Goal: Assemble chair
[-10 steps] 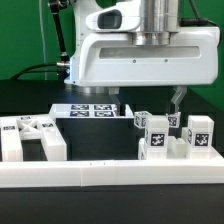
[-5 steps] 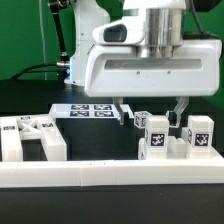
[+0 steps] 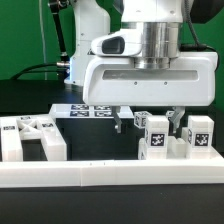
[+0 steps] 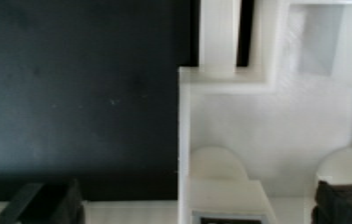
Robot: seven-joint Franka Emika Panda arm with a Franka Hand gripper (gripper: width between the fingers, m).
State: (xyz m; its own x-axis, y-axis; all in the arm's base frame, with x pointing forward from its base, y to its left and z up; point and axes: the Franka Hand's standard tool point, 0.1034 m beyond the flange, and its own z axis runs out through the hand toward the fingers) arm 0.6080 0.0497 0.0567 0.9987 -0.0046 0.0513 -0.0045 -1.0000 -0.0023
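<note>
The gripper (image 3: 149,122) hangs wide open and empty over the clustered chair pieces (image 3: 157,142) at the exterior view's lower right; an open two-armed frame lies lower left. On descent, a fingertip could clip the neighbouring post (image 3: 200,135) and topple it. Open room lies mid-frame; the long rail (image 3: 110,172) bounds the front.

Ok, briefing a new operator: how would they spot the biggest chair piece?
Find the long white rail across the front. Behind its end on the exterior view's left lies the biggest chair piece, an open two-armed frame with tags on top. Unlike it, the tagged pieces clustered on that view's right are small blocks.
</note>
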